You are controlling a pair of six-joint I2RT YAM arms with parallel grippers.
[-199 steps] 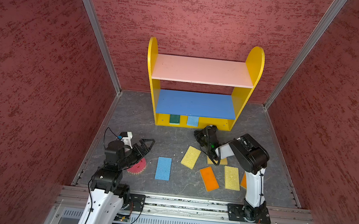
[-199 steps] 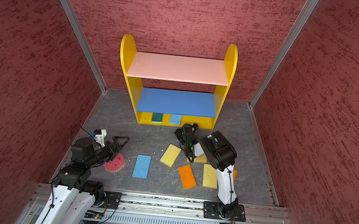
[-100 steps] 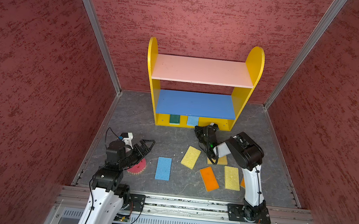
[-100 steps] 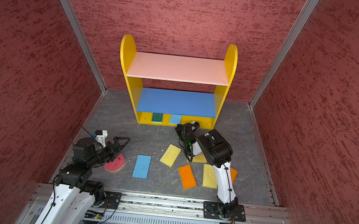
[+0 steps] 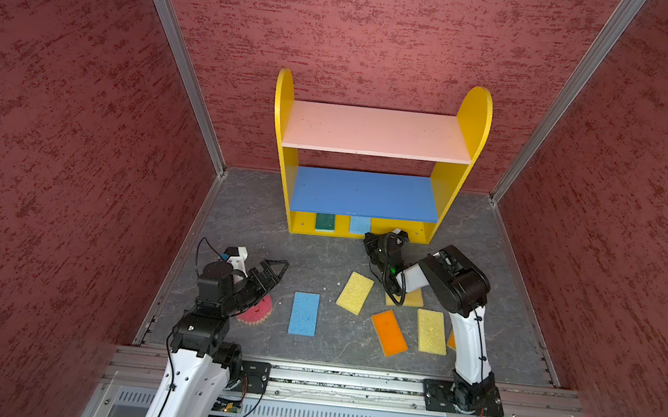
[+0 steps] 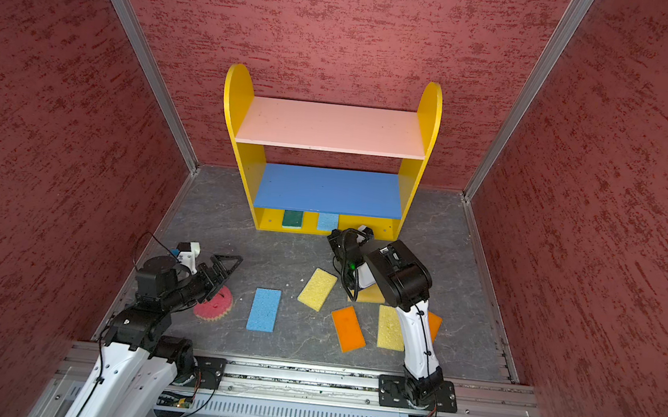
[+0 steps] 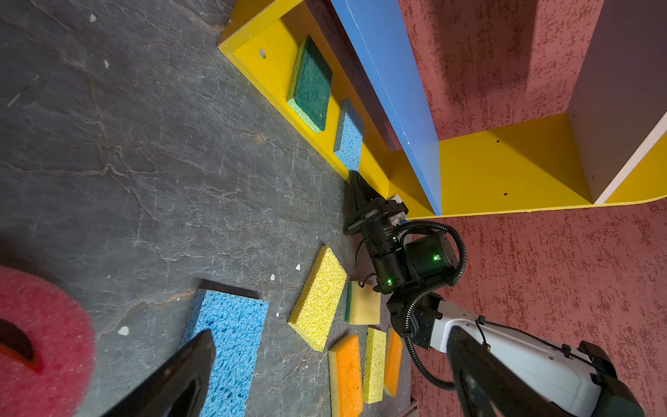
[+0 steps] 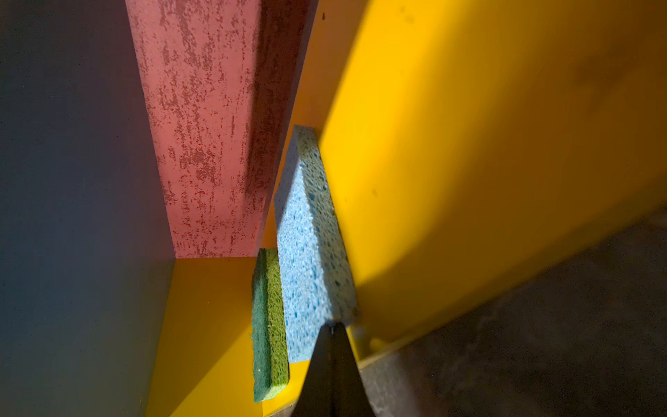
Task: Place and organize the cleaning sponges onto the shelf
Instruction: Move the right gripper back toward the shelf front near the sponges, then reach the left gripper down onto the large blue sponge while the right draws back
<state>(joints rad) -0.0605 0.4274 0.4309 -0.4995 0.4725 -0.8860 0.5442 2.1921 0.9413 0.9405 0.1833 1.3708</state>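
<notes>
Touching the blue sponge [image 8: 310,252] with clenched, empty tips, the right gripper [image 8: 334,328] probably pushes it deeper onto the shelf [image 8: 451,162], while the released left gripper [image 5: 276,268] hovers near the pink sponge [image 5: 257,315].

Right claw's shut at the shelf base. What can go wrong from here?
1. The right claw is shut, its tip at a corner of the blue sponge on the shelf base; a push may skew it into the green sponge beside it.
2. Its cable hangs close over a green-edged sponge on the floor; pulling back could drag that.
</notes>
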